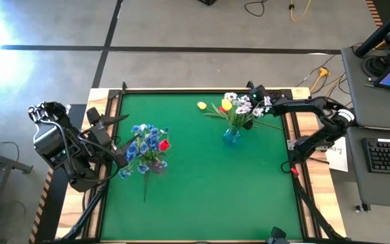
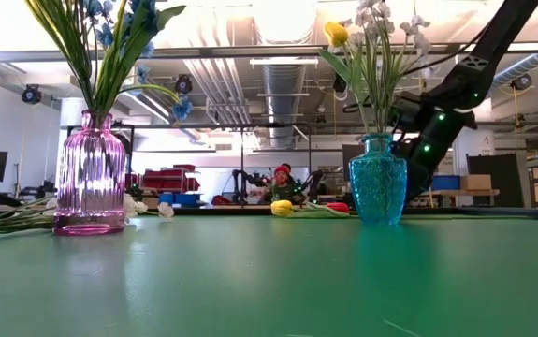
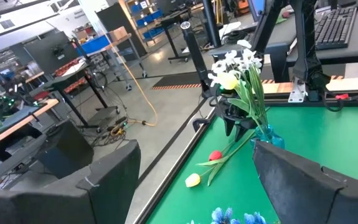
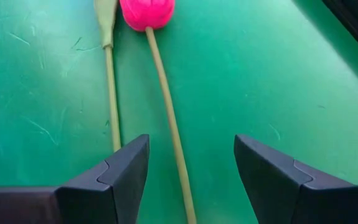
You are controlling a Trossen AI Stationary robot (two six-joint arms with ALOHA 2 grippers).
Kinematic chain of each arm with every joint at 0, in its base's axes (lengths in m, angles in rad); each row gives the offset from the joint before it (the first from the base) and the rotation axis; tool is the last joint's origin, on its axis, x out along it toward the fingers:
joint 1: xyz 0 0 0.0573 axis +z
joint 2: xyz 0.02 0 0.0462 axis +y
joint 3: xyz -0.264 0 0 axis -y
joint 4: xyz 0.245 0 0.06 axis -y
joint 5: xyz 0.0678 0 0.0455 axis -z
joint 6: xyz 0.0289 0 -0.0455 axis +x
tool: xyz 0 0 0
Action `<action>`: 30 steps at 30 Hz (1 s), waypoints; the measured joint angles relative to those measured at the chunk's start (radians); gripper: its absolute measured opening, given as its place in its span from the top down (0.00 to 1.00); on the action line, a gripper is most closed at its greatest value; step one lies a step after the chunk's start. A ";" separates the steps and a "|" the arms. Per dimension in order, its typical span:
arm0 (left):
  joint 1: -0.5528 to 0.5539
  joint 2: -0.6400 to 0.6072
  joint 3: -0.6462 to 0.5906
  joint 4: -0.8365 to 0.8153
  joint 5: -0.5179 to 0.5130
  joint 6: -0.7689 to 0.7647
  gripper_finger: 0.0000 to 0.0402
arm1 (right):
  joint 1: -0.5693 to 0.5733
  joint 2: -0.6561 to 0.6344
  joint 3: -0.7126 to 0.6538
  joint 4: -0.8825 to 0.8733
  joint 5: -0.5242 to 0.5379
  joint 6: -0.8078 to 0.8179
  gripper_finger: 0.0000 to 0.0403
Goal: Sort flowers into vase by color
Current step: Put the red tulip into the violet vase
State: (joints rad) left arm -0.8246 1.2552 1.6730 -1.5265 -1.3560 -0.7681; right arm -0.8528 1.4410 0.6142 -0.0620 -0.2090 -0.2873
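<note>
The right gripper (image 4: 191,180) hangs open over a red flower (image 4: 147,12) — its stem between the fingers. The left gripper (image 3: 194,186) waits open by the pink vase (image 2: 90,172).

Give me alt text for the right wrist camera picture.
The open right gripper hangs low over the green table, its two dark fingers on either side of a thin stem that leads up to a red tulip bud. A second stem lies alongside.

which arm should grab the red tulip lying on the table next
The right. Its gripper hangs open directly over the red tulip, its stem running between the fingers, near the blue vase. The left gripper is across the table by the pink vase.
</note>
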 joint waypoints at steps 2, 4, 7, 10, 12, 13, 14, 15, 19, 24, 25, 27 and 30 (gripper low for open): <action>0.000 0.000 0.000 0.000 0.000 0.000 0.26 | 0.000 0.000 -0.011 0.021 0.000 0.000 0.44; 0.000 0.000 0.000 0.000 0.000 0.000 0.26 | 0.000 0.000 -0.022 0.042 0.000 0.000 0.44; 0.000 0.000 0.000 0.000 -0.001 0.000 0.26 | 0.000 0.000 -0.035 0.062 0.000 0.000 0.44; 0.000 0.000 0.000 0.000 -0.001 0.000 0.26 | 0.000 0.000 -0.045 0.068 0.000 0.000 0.44; 0.000 0.000 0.000 0.000 -0.001 0.000 0.26 | 0.000 0.000 -0.050 0.068 0.001 0.000 0.44; 0.000 0.000 0.000 0.000 -0.002 0.000 0.26 | 0.000 0.000 -0.054 0.068 0.001 0.000 0.44; 0.000 0.000 0.000 0.000 -0.006 0.000 0.26 | 0.000 0.000 -0.057 0.072 0.003 0.000 0.44; 0.000 0.000 0.000 0.000 -0.007 0.000 0.26 | 0.000 0.000 -0.059 0.073 0.008 0.000 0.44; 0.000 0.000 0.000 0.000 -0.006 0.000 0.26 | 0.000 0.000 -0.063 0.075 0.025 0.000 0.44; 0.000 0.000 0.000 0.000 -0.006 0.000 0.26 | 0.000 0.000 -0.063 0.074 0.028 0.007 0.44; 0.000 0.000 0.000 0.000 -0.006 0.000 0.26 | 0.000 0.000 -0.063 0.073 0.029 0.007 0.44; 0.000 0.000 0.000 0.000 -0.006 0.000 0.26 | 0.000 0.000 -0.064 0.072 0.029 0.006 0.44; 0.000 0.000 0.000 0.000 -0.004 0.000 0.26 | 0.000 0.000 -0.064 0.071 0.033 0.003 0.44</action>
State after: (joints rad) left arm -0.8248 1.2552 1.6730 -1.5261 -1.3595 -0.7677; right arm -0.8528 1.4410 0.5507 0.0094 -0.1764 -0.2847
